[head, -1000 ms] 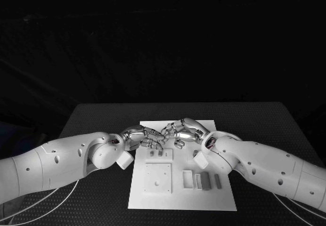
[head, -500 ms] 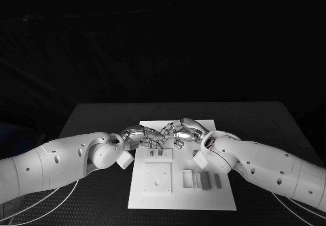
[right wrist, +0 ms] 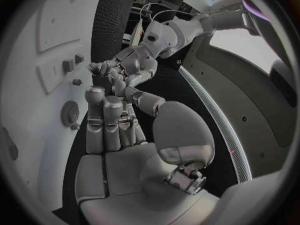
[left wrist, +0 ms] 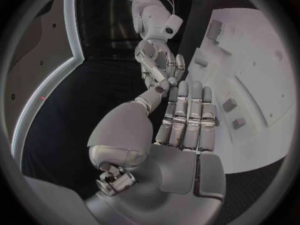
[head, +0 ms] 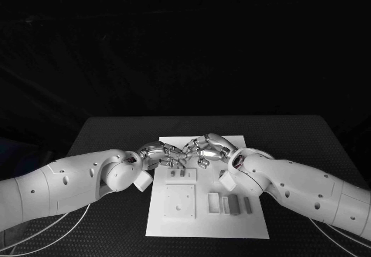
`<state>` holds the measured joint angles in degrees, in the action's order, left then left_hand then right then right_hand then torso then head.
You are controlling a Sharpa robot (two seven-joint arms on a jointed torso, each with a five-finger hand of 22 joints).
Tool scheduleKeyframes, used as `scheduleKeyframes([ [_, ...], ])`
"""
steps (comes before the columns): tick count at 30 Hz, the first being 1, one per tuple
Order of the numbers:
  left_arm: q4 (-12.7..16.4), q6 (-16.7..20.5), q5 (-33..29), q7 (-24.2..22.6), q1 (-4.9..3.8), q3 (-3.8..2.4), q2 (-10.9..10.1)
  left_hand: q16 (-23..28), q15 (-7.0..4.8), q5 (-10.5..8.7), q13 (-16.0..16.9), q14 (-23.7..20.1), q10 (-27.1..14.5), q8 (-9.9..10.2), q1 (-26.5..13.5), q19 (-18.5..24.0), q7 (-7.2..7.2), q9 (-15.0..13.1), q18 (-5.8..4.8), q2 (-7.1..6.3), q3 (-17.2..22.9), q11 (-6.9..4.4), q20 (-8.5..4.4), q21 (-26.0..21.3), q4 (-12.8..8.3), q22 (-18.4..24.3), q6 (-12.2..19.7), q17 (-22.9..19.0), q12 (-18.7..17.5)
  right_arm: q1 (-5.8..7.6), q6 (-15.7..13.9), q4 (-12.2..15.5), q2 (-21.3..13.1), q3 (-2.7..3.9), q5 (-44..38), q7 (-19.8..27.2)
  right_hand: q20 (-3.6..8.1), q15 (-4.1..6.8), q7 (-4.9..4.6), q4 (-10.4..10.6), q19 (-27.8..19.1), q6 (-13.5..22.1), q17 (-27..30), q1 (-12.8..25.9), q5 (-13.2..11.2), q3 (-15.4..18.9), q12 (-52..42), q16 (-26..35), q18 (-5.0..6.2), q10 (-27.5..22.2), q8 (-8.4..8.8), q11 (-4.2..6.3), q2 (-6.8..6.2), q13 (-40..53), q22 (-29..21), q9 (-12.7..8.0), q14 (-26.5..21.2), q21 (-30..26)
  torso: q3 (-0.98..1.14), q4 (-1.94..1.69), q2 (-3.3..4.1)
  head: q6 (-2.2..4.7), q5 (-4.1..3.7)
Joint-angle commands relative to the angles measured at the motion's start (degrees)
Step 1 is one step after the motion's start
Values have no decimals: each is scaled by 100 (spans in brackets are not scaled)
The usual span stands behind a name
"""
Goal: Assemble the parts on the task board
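Left hand: reaching in over the far half of the task board, fingertips meeting those of the right hand above the board's middle. Right hand: angling in from the opposite side, fingers curled toward the left hand. Whether either hand is pinching a part at the meeting point: cannot tell. Parts: grey pieces lying in a row on the board's near right area, beside a white square block.
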<state>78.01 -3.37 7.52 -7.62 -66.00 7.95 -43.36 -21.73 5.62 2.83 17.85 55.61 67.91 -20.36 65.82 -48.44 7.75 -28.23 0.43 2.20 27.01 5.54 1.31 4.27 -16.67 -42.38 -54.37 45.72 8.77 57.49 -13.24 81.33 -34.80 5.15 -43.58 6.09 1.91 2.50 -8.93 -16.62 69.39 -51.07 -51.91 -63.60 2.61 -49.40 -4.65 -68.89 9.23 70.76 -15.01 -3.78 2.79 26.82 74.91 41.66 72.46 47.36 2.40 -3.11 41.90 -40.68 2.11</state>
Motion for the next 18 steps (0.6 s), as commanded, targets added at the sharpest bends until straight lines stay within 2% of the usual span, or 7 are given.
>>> scheduleKeyframes([
  [1, 92, -118, 24, -90, -8, -11, 52, -71, -33, -8, 84, 96, 82, -46, 94, -57, -119, -53, -43, -2, 106, -24, 0, -5, 6, 11, -181, 58, 63, -9, 38, 4, 26, -5, -81, -34, 36, 28, 0, 11, 17, -35, -6, -40, 15, -37, 27, -24, 577, 46, -23, 12, 39, -9, 109, 6, -1, 14, 1, 1, 0, -5, 3],
  [9, 95, -28, 52, -101, -7, -11, 46, -152, -82, -2, 405, 166, 105, -117, 38, -106, -144, -172, -43, -3, 277, -78, -6, -9, 11, 46, -235, 262, 186, -9, 46, 2, 24, -5, -200, -50, 37, 29, 1, 9, 18, -36, -7, -40, 15, -36, 29, -25, 577, 48, -22, 13, 26, -13, 109, 7, 0, 15, 4, 4, 2, -8, 6],
  [18, 87, 26, 52, -113, -7, -11, 31, -155, -97, -2, 711, 173, 42, -158, -51, -116, -160, -318, -43, 20, 402, -94, -7, -9, 10, 59, -224, 412, 259, -9, -6, -13, 2, -5, -347, -85, 45, 29, -14, 9, 26, -23, -9, -24, 15, -12, 37, -29, 577, 61, -3, 12, -50, -32, 109, 0, 5, 23, 3, 2, 1, -9, -2],
])
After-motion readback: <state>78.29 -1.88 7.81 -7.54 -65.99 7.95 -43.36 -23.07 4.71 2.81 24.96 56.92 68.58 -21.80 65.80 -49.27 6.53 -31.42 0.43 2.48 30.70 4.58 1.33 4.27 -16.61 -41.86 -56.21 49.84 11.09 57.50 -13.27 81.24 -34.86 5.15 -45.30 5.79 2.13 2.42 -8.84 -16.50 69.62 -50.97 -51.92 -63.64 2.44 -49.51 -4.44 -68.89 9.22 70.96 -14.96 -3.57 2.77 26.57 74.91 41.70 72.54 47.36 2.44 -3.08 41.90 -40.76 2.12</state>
